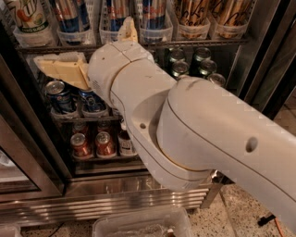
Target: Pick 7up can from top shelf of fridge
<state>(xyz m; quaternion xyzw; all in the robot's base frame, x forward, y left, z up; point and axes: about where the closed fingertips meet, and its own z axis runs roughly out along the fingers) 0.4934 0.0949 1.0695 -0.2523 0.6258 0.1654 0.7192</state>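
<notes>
warm light brightens the arm (208, 129) and the tool (60, 71), upper left before the fridge (44, 152); its inside lies in shadow, and glare streaks the steel base (92, 203).

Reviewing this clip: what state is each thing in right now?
7up can: upright in its bin on the top shelf, not held.
gripper: below the top shelf, in front of the blue cans, apart from the 7up can.
fridge: open, racks exposed.
blue cans: upright on the middle rack.
</notes>
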